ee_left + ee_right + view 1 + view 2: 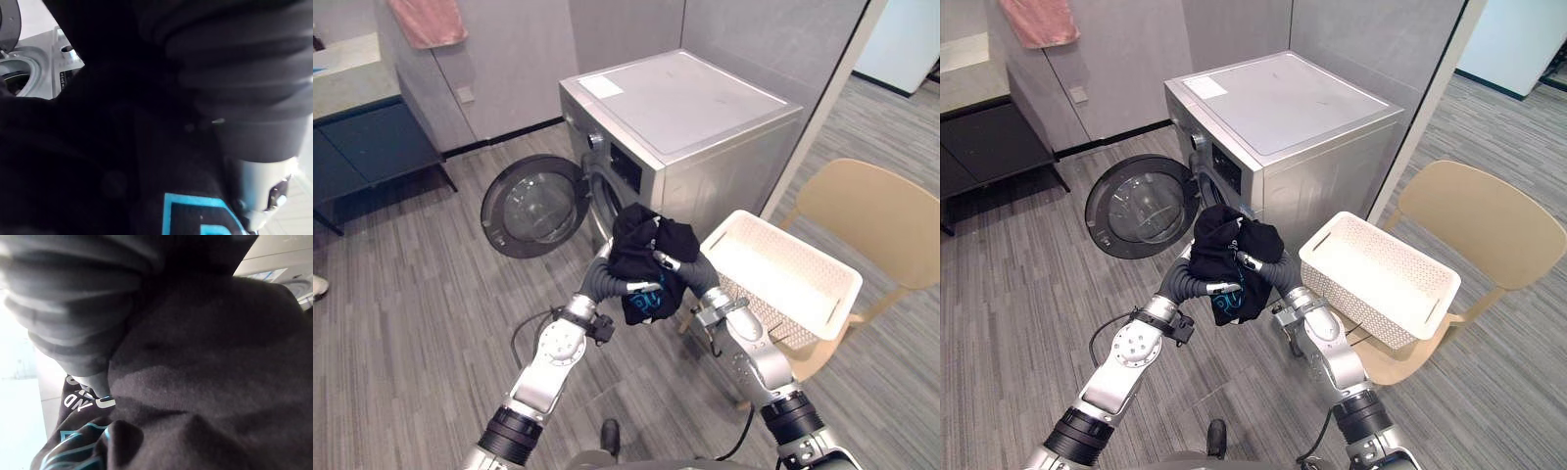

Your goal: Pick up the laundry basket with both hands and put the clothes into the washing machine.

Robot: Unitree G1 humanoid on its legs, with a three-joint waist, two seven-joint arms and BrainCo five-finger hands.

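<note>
Before washer (695,108), left robot hand (600,279), right robot hand (693,271) clutch garment (641,245).

Two silver-grey arms, the left arm (543,367) and the right arm (754,352), have smooth metallic shells. A round, flat disc (560,343) with small holes sits on the left one, and a black ribbed collar (509,433) rings each arm lower down. A small black block (600,328) and a silver bracket (720,311) mark the wrists. The left robot hand (595,277) and the right robot hand (701,274) wear dark grey ribbed covers like bellows. Slim silver fingers (641,287) with pale tips extend from them. A plain silver cylinder (261,181) with a small metal fitting follows the cover.
</note>
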